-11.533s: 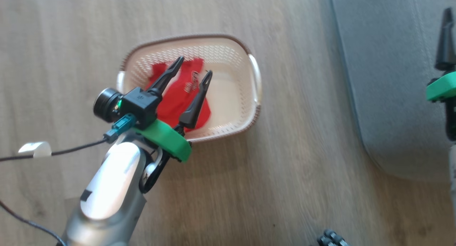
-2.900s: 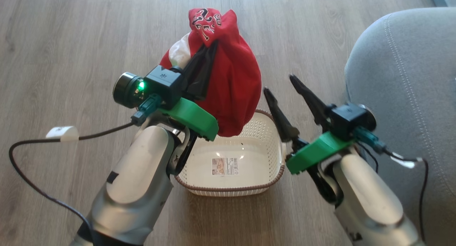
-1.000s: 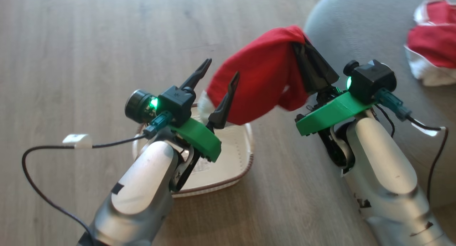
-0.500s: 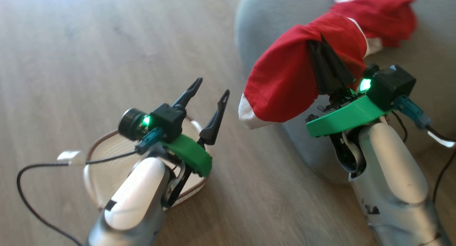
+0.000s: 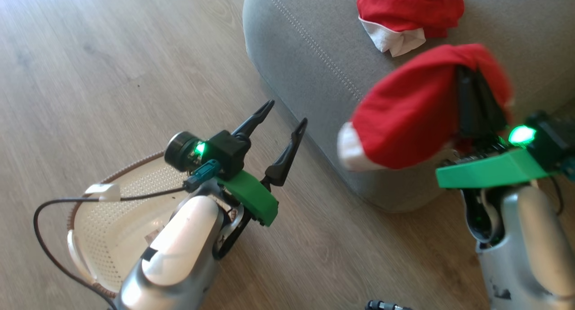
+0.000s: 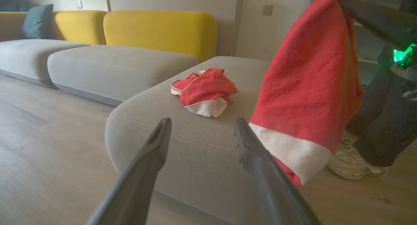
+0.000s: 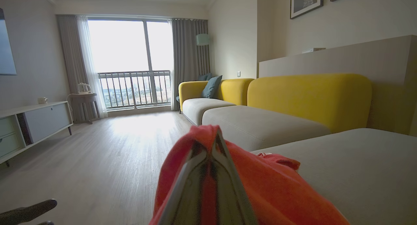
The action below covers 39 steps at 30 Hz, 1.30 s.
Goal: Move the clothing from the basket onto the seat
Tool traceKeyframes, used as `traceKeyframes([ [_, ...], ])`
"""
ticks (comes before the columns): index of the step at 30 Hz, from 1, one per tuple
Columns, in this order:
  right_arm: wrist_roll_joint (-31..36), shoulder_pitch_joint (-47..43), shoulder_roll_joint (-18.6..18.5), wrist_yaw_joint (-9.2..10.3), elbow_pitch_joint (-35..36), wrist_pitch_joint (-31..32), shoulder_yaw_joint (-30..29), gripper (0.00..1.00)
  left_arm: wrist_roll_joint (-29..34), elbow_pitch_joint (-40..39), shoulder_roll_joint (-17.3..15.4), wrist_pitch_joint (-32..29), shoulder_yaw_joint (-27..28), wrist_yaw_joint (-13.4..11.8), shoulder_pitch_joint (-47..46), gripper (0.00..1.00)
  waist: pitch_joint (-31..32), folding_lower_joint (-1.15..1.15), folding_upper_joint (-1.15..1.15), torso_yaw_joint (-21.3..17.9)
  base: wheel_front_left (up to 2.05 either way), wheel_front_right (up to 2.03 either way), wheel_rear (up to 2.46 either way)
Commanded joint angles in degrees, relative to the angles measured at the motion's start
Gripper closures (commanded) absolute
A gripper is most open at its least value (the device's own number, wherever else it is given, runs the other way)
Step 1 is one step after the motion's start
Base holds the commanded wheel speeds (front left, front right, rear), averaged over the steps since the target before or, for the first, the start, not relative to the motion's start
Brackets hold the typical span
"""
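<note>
In the head view, one red garment [image 5: 409, 13] lies crumpled on the seat [image 5: 305, 67], so that part is done. The second garment [image 5: 404, 121] is off the floor, pinched in your right tool [image 5: 469, 76], whose fingers are pressed together with cloth draped over them. It hangs over the seat's near edge and is not yet laid down. Your left tool [image 5: 286, 113] stands spread and empty above the floor. What shows of the basket [image 5: 103, 220] holds no clothing, though the left arm covers part of it.

In the left wrist view, the held garment [image 6: 309, 88] hangs with its long axis close to upright. The pinched end is at the top and the white hem points down, in front of the seat's [image 6: 146, 107] side. I judge it needs carrying further over the cushion before you let go. A person's shoe [image 6: 352, 159] stands just behind it.

In the right wrist view, the closed fingers are wrapped in red cloth [image 7: 260, 192], pointing along the seat [image 7: 358, 159].
</note>
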<state>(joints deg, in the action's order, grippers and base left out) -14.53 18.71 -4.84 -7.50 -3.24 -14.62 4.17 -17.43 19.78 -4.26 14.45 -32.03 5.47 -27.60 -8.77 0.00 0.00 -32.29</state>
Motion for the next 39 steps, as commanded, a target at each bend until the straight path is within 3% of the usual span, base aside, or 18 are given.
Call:
traceKeyframes([
  [1,0.4,0.0,0.7,0.01,3.1,-0.4,-0.1,1.0,1.0,-1.6,0.0,0.5,1.6,0.3,-3.3,0.0,-0.5,0.0,0.0,-0.1,0.0,0.0,0.0],
  [11,2.2,0.5,1.2,0.01,4.9,-0.4,-3.7,1.0,3.0,-3.7,-0.7,0.5,2.5,1.4,-1.9,0.0,-3.5,0.0,0.0,0.0,0.0,0.0,0.0],
  [23,6.2,17.4,-5.9,0.01,-2.5,-0.4,-8.5,1.0,4.7,-8.1,-4.0,0.5,2.8,1.7,-0.8,0.0,-11.4,0.0,0.0,-0.1,0.0,0.0,0.0],
  [39,14.6,39.8,-16.5,0.01,-17.2,-0.4,-21.5,1.0,5.2,-11.9,-8.3,-0.8,-0.6,1.9,-5.3,0.0,-24.0,0.0,0.0,5.0,0.0,0.0,0.0],
])
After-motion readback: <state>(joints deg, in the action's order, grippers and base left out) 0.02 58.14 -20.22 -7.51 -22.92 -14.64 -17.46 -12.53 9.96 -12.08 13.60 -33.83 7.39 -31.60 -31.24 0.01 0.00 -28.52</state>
